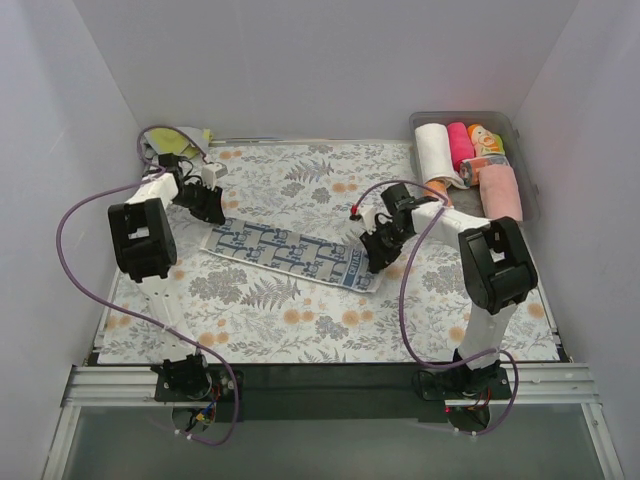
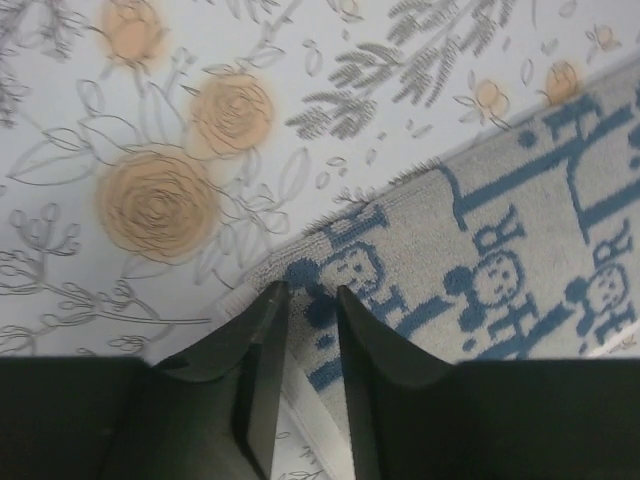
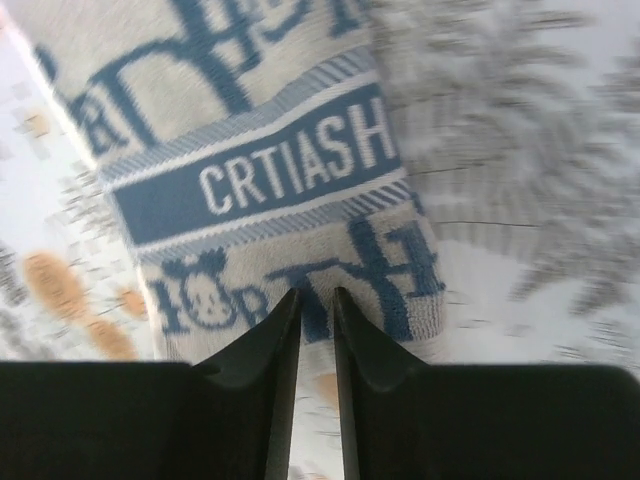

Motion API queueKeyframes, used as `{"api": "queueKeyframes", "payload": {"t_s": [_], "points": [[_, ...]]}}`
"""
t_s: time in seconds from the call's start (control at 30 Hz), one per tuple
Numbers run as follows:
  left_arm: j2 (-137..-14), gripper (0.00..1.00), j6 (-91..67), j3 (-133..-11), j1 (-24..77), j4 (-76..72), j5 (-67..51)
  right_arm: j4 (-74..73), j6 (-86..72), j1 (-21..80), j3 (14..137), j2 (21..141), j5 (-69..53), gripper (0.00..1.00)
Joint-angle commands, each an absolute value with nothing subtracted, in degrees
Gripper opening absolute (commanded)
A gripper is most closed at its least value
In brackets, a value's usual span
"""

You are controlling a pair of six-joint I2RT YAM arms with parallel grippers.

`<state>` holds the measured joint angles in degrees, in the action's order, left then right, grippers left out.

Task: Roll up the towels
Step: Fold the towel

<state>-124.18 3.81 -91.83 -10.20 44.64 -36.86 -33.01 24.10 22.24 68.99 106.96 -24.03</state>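
Note:
A white towel with blue print (image 1: 290,255) lies as a flat strip slanting across the floral table covering (image 1: 300,330). My left gripper (image 1: 213,210) is at its left end. In the left wrist view the jaws (image 2: 310,290) stand almost together, with the towel's (image 2: 520,250) corner cloth between them. My right gripper (image 1: 378,258) is at the right end. In the right wrist view its tips (image 3: 316,292) are slightly open just above the towel (image 3: 280,170) below the blue band. The cloth looks sharp there while the covering is blurred.
A clear bin (image 1: 527,185) at the back right holds rolled towels: white (image 1: 433,148), pink (image 1: 460,143), orange (image 1: 483,138) and peach-pink (image 1: 500,190). A yellow-green cloth (image 1: 197,135) lies at the back left, by the left arm's purple cable. White walls close three sides.

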Motion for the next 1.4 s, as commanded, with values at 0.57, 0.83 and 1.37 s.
{"api": "queueKeyframes", "payload": {"t_s": [0.57,0.83,1.37], "points": [[-109.0,0.37,6.2,-82.5,-8.7,39.5,-34.6,-36.2,21.0,22.5,71.9,109.2,-19.2,0.20],[-110.9,0.31,5.4,-76.4,-8.3,39.6,-27.7,-33.5,24.5,20.3,80.5,116.9,-7.8,0.17],[-100.8,0.18,2.6,-64.2,-1.6,49.2,-31.0,-34.5,17.1,15.4,90.4,115.3,-15.6,0.46]]}}
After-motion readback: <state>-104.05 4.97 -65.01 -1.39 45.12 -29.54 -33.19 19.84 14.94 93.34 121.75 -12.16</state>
